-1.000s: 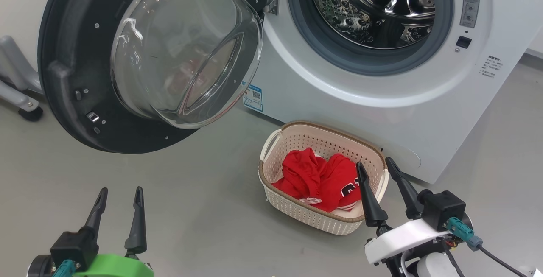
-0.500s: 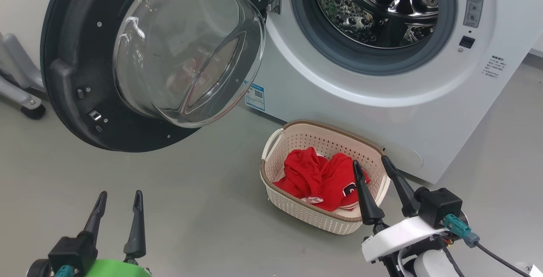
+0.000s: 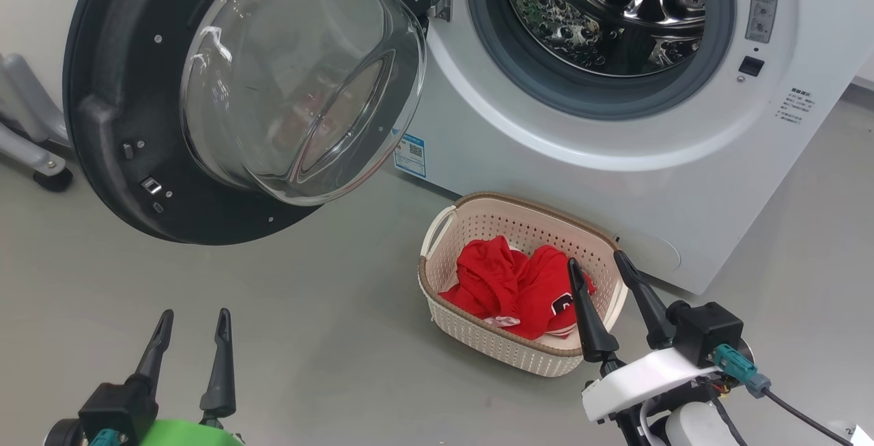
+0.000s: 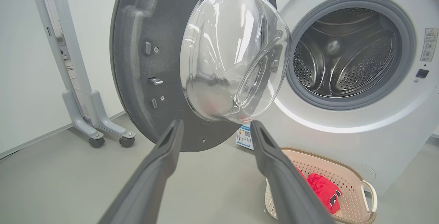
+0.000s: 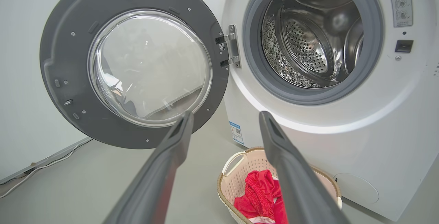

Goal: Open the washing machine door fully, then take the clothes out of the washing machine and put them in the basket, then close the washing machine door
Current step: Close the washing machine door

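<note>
**Left gripper.** The left gripper (image 3: 194,312) sat at the lower left of the head view. Its two fingers were spread wide and held nothing. Bare grey floor (image 3: 307,323) showed between and around them. In the left wrist view the fingers (image 4: 161,162) pointed toward the lower edge of the washing machine door (image 3: 116,125) and stood apart from it.

**Right gripper.** The right gripper (image 3: 595,258) sat at the lower right of the head view, with its fingers also spread wide and nothing between them. In that view the fingertips overlapped the right end of the basket (image 3: 505,354). One tip lay across the clothes (image 3: 509,282) and the other across the brown rim. No contact with either was evident.

**Door.** The door hung wide open at the upper left of the head view. It was hinged on the left side of the washing machine (image 3: 546,179), and its clear glass bowl (image 3: 300,84) bulged toward the camera.

**Drum.** The steel drum (image 3: 601,9), at the upper right of the head view inside the grey seal (image 3: 491,57), held no garments in its visible part.

**Clothes and basket.** The red clothes lay bunched inside the basket, with part of a black-and-white number showing. The basket stood on the floor at lower centre, just in front of the machine. It was to the right of the blue label (image 3: 408,154).

**Surroundings.** A grey wheeled stand (image 3: 34,159) stood at the left edge of the head view, beyond the door.
</note>
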`<state>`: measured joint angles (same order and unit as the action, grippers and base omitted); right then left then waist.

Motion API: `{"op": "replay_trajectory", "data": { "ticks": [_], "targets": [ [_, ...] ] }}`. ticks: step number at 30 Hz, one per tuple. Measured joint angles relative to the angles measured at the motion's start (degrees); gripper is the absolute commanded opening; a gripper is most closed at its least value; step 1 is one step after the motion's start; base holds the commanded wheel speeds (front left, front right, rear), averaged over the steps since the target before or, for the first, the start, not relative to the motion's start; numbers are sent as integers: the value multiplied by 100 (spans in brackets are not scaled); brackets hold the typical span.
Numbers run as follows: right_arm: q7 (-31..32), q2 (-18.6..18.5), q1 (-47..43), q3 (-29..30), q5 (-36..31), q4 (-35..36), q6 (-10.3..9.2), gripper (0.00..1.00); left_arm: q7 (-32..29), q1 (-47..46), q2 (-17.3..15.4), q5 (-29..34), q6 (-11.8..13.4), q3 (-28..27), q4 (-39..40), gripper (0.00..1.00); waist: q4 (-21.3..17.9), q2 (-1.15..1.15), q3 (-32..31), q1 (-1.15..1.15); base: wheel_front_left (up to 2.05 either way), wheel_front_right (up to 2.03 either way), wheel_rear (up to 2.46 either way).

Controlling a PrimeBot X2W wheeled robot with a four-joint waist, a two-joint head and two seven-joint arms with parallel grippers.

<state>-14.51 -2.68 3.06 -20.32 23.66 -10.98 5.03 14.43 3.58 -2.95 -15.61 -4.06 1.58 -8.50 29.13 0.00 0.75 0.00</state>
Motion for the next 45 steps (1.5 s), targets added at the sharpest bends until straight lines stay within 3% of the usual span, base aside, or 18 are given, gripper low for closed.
{"op": "replay_trajectory", "data": {
  "ticks": [45],
  "targets": [
    [0,-1,39,-45,44,-60,-13,100,0,18,-7,1,-1,26,32,100,-10,0,-36,0,0,0,0]
  ]
}}
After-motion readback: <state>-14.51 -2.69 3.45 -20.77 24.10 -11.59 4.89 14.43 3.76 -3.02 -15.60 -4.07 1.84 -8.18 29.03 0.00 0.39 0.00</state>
